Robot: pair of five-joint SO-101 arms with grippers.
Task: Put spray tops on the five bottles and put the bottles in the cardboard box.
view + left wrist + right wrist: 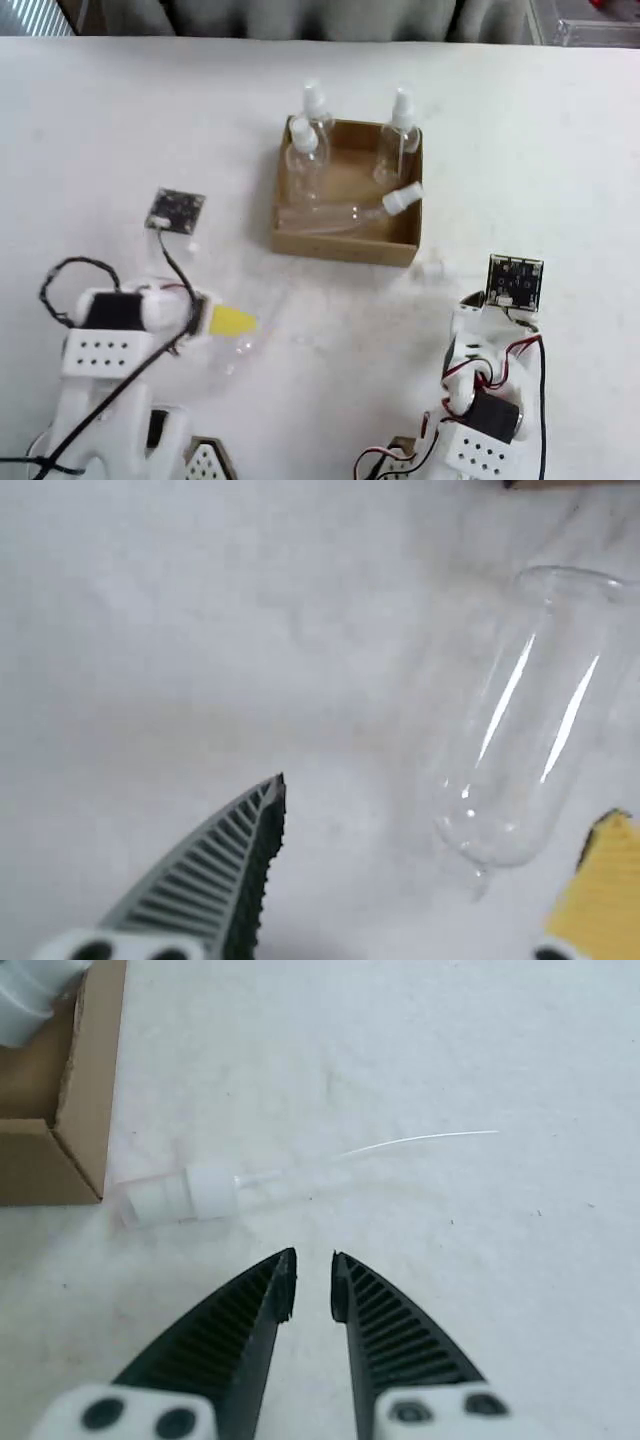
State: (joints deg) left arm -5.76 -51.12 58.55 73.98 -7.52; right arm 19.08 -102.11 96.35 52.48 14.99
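Note:
The cardboard box sits mid-table. Three clear bottles with white spray tops stand upright at its far side, and another capped bottle lies flat inside. A clear bottle without a top lies on the table between my left gripper's open grey and yellow fingers, untouched. A loose spray top with its thin tube lies by the box corner, just ahead of my right gripper. That gripper is shut but for a thin slit and holds nothing.
The white table spreads wide to the left, right and front of the box. The left arm's body and the right arm's body stand at the near edge. Black cables loop beside the left arm.

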